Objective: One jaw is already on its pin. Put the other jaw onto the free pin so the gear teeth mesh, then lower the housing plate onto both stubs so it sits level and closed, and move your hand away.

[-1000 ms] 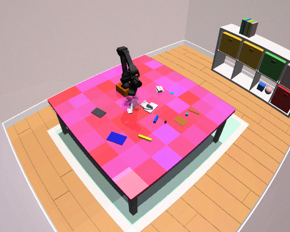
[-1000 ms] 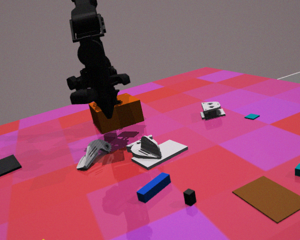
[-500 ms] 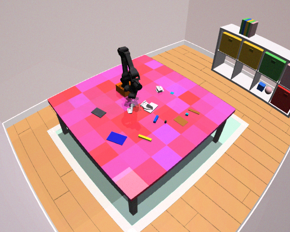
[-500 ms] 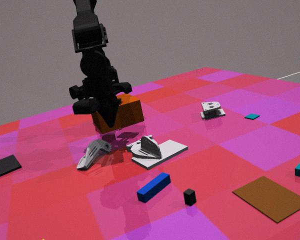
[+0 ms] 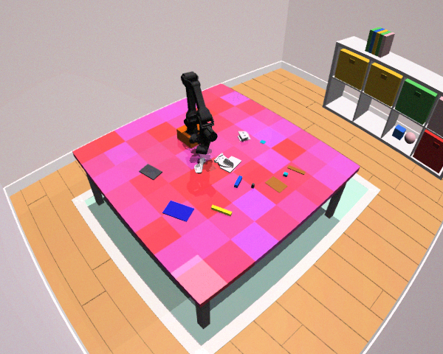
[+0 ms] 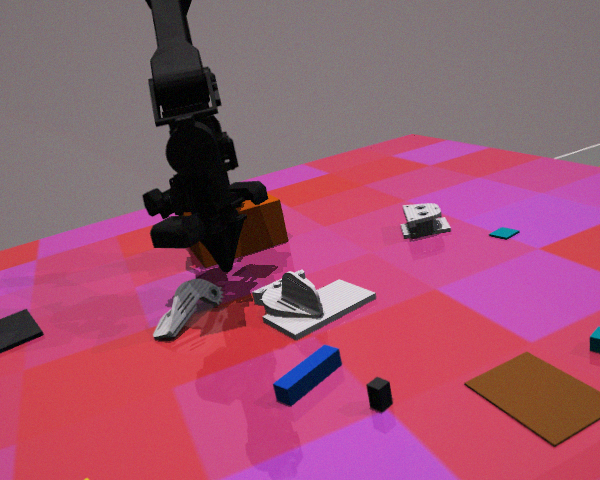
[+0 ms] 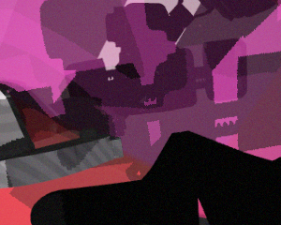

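Early stage, by the look of it. Gripper (image 5: 201,150) (image 6: 227,269) is closed with nothing in it, fingertips pointing down just above the loose jaw (image 5: 198,166) (image 6: 189,304). That jaw lies on the table (image 5: 198,236) (image 6: 98,413), off the base, toothed end toward the arm's side. The fitted jaw (image 5: 228,162) (image 6: 292,299) sits on the white base plate (image 5: 234,166) (image 6: 341,299), which is the one half already done. Free pin should be on that same base; too small from where I stand to swear to it. Housing plate looks to be the white holed piece (image 5: 243,136) (image 6: 422,211) farther back, well apart from the base. So left to do: pick up the loose jaw, seat it on the free pin with teeth meshed, fetch the housing, lower it level over both stubs, back off. Fingers will need opening before any pick.
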`<state>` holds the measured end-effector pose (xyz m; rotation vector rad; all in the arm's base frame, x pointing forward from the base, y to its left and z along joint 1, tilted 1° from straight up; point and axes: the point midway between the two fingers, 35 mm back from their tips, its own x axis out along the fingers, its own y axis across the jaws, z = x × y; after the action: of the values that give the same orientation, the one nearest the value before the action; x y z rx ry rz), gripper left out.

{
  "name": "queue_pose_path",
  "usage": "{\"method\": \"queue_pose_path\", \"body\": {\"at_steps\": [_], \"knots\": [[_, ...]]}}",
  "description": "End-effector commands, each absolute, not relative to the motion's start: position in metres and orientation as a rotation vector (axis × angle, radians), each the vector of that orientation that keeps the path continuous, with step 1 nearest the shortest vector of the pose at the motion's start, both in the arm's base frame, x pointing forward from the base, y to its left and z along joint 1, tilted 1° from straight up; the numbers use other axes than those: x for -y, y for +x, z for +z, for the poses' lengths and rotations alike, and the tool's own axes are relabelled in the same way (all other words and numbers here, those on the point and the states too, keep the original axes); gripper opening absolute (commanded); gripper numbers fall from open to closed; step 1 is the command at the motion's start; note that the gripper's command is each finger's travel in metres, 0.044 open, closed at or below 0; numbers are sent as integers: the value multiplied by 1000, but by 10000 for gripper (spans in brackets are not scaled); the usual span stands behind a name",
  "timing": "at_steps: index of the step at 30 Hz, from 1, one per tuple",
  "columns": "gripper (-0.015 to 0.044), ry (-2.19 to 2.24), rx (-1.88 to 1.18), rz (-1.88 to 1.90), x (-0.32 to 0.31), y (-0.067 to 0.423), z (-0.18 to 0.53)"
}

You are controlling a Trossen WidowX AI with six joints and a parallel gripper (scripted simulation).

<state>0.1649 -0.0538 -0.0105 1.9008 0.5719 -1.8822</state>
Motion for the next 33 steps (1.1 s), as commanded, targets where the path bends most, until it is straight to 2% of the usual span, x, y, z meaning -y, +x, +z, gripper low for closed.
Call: {"method": "queue_pose_path", "body": {"at_steps": [1, 33], "knots": [[0, 1899, -571, -1892, 53, 162, -18], [0, 1892, -573, -1898, 51, 155, -52]]}}
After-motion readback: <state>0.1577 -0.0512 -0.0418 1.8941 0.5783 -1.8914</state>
